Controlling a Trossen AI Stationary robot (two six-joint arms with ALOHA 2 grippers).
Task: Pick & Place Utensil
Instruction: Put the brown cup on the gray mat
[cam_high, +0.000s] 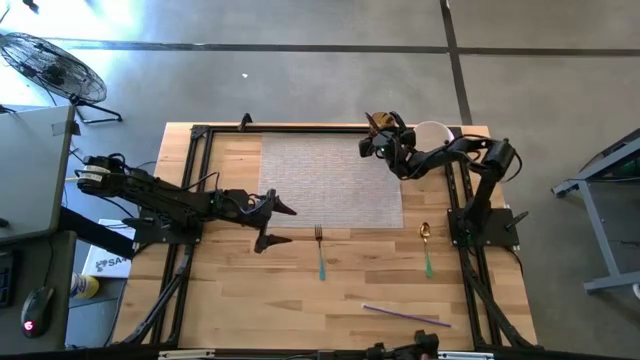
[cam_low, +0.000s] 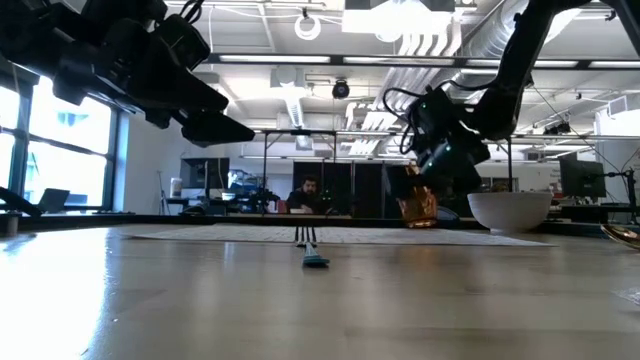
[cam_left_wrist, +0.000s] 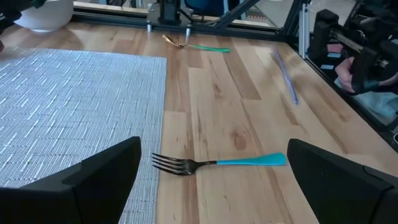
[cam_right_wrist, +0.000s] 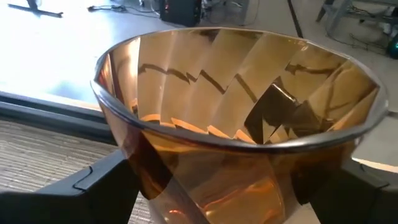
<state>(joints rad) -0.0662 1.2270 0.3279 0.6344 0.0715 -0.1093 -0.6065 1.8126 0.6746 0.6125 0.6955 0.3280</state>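
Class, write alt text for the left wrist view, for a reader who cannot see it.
A fork with a teal handle lies on the wooden table between the left pincer's open fingers, its tines just at the edge of a grey woven mat. Farther off lie a spoon with a green handle and a purple straw.

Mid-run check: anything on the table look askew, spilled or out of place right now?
Nothing spilled or damaged. The fork and spoon lie straight below the placemat. Only the purple straw lies at a slant near the front edge. The right gripper holds an amber cup at the mat's far corner; the left gripper is open near the fork.
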